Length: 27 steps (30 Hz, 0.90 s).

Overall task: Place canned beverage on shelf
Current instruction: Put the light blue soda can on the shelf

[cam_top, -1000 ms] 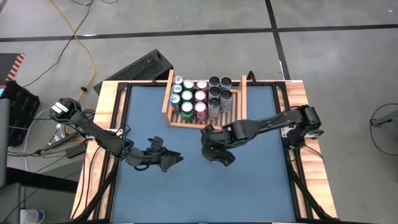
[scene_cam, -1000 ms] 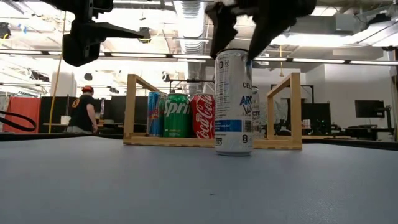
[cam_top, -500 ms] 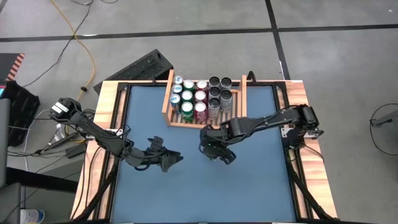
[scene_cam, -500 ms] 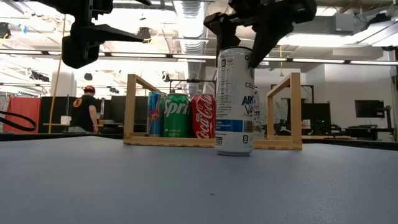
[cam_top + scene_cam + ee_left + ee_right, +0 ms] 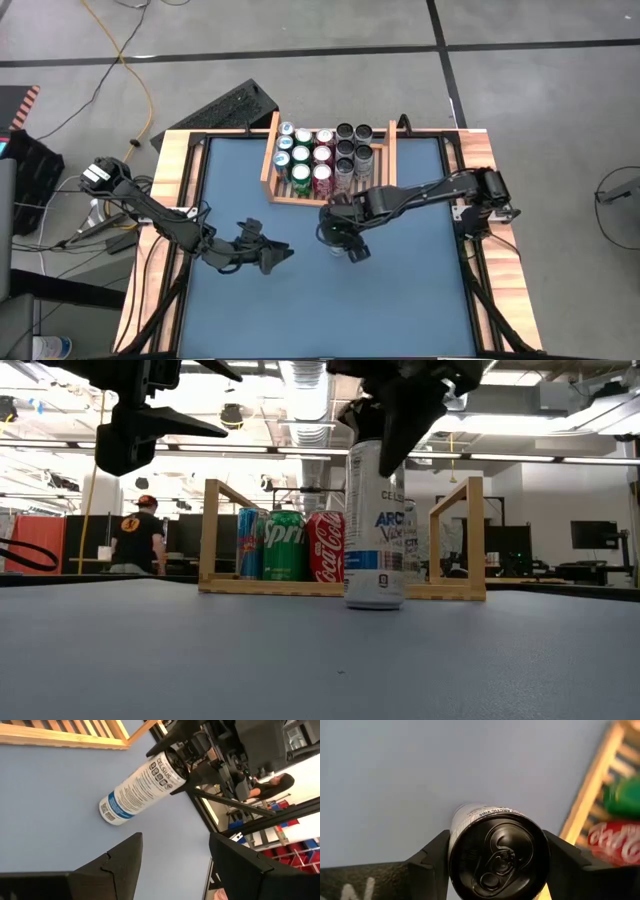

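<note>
Three rows of cans (image 5: 322,158) stand in the shelf (image 5: 272,155); right claw (image 5: 342,243) clasps a white can (image 5: 375,525); left claw (image 5: 277,256) parted, empty.

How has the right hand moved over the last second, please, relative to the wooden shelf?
In the high view the right hand has come no nearer the shelf, but it has come down around the top of the white can, its fingers flanking it.
</note>
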Motion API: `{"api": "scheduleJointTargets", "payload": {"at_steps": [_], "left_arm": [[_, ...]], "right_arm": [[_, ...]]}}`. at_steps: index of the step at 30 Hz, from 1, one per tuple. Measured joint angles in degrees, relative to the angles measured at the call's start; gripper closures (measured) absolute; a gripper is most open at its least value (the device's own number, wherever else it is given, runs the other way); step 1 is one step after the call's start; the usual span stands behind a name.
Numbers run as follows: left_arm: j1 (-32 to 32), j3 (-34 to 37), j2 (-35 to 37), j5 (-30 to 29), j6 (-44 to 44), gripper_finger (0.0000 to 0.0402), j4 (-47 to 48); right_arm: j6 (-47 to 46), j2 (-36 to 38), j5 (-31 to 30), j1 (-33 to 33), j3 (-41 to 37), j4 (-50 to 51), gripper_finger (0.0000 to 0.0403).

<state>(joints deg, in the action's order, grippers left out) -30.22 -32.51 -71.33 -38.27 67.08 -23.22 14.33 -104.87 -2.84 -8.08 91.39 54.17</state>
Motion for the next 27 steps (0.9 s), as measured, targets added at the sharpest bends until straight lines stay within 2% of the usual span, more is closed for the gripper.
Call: {"api": "scheduleJointTargets", "payload": {"at_steps": [4, 10, 15, 20, 27], "left_arm": [[0.3, 0.0, 0.0, -2.0, 0.1, 0.0184, -0.4], [2.6, 0.0, 0.0, -2.5, -0.1, 0.0184, -0.4], [4.0, 0.0, 0.0, -2.5, -0.4, 0.0184, -0.3], [4.4, 0.0, 0.0, -1.7, -0.3, 0.0184, -0.2], [4.3, 0.0, 0.0, -0.9, 0.1, 0.0184, 0.0]], "right_arm": [[-10.2, 0.1, -3.6, -0.1, 0.0, 1.3, 0.0173], [-24.0, 0.2, -14.2, -1.0, -0.1, 6.5, 0.0173], [-26.1, 1.4, -17.2, -1.4, -0.2, 10.5, 0.0172], [-28.5, 5.5, -17.0, -0.3, -0.1, 12.9, 0.0173], [-29.4, 11.2, -18.2, 6.2, -0.1, 14.8, 0.0172]]}}
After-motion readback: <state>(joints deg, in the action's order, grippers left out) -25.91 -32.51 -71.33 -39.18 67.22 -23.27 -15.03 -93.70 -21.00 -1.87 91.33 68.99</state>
